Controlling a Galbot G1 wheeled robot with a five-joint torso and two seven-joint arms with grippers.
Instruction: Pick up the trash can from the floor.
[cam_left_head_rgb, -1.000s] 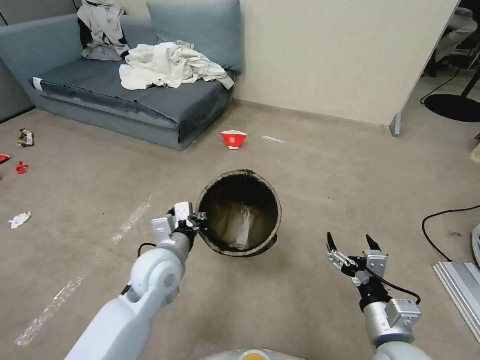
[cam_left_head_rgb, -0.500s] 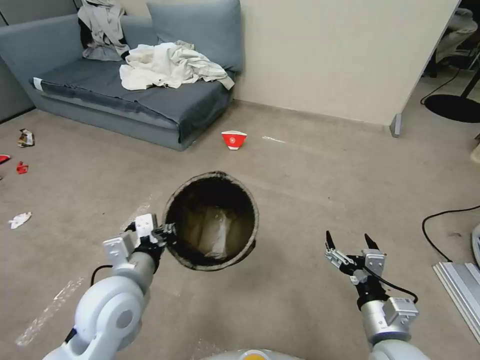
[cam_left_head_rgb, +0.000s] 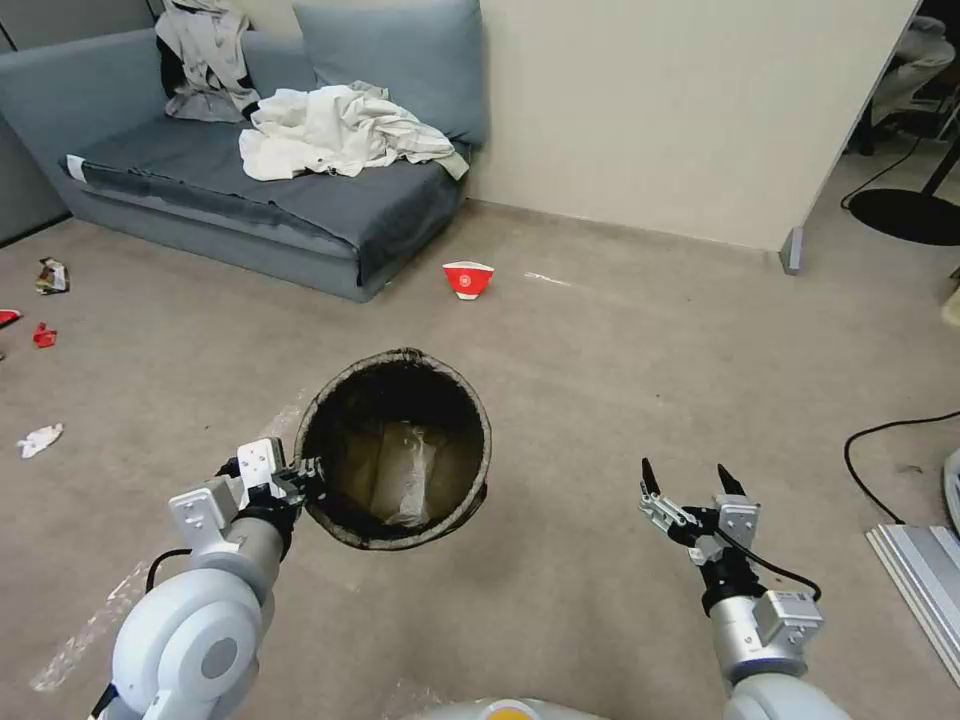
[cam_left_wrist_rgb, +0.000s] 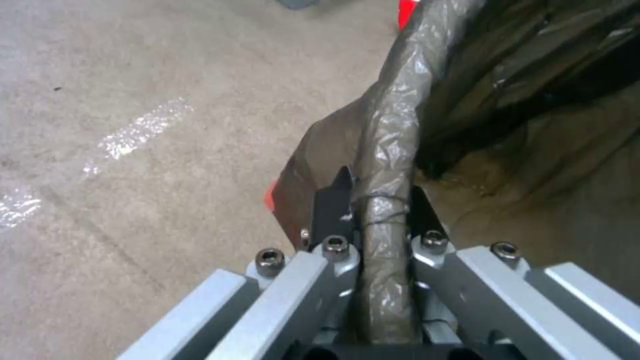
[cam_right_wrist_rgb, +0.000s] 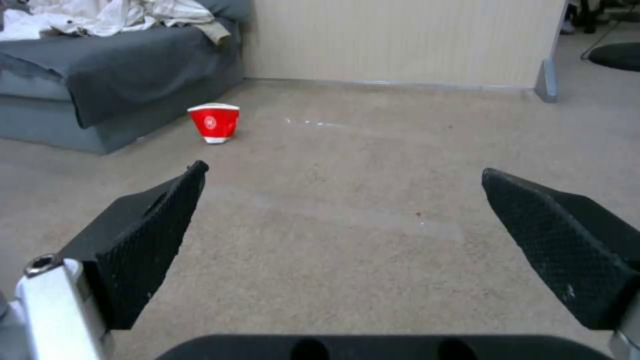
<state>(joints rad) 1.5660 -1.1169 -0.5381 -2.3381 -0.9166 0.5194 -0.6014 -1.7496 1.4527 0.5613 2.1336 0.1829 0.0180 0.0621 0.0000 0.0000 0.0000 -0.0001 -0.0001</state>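
Brown-lined trash can (cam_left_head_rgb: 395, 450), rim pinched by the left hand (cam_left_head_rgb: 300, 480), has shifted leftward; right hand (cam_left_head_rgb: 682, 482) gapes wide.

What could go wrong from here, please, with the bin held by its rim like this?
The left gripper pinches only the bag-wrapped rim of the trash can; the film may slide or tear, dropping the can. Held at one side, the can may tilt and spill the wrapper inside. The right gripper hangs open, giving no support.

left hand (cam_left_head_rgb: 300, 481) gripping trash can (cam_left_head_rgb: 396, 447) rim, right hand (cam_left_head_rgb: 682, 482) spread above floor (cam_left_head_rgb: 600, 380)
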